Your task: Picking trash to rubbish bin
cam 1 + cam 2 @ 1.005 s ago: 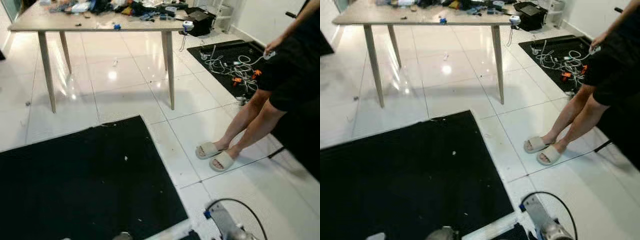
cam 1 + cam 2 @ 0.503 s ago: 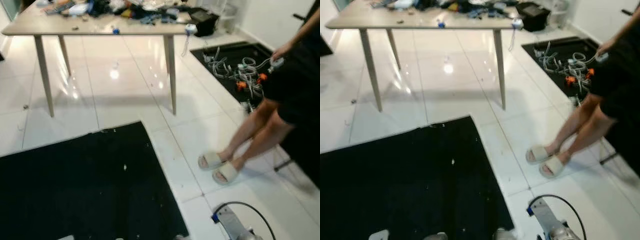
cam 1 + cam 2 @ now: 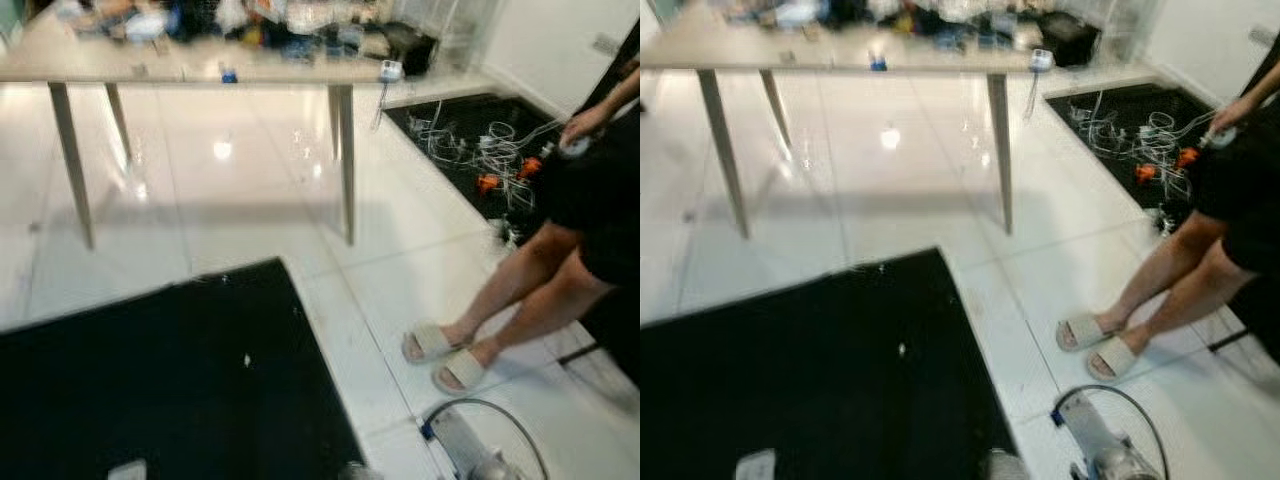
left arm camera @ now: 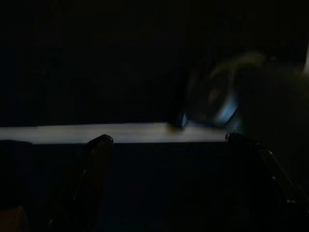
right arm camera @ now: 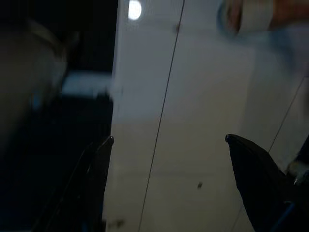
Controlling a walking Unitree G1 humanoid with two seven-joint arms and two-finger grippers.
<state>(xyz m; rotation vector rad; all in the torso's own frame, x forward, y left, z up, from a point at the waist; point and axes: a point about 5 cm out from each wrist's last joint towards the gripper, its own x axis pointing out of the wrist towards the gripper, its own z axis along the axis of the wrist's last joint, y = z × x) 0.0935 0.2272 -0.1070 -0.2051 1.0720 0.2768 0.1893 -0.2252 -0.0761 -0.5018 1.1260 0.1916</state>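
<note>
A small white scrap (image 3: 247, 360) lies on the black mat (image 3: 150, 400) in front of me. My left gripper (image 4: 166, 140) hangs open in deep shade, with a pale strip of floor beyond its fingers. Over white floor tiles my right gripper (image 5: 169, 139) is open with nothing between its fingers. The silver right arm (image 3: 465, 458), with a looped black cable, shows at the bottom right of the eye views.
A person (image 3: 590, 200) in black shorts and pale slippers (image 3: 445, 358) stands on the right. Further ahead stands a wooden table (image 3: 200, 72) with thin legs and a cluttered top. A second black mat (image 3: 470, 140) with tangled cables lies at the far right.
The whole picture has shifted and blurred, so the camera has moved. The table now sits lower in the frame. Both arms still hang low.
</note>
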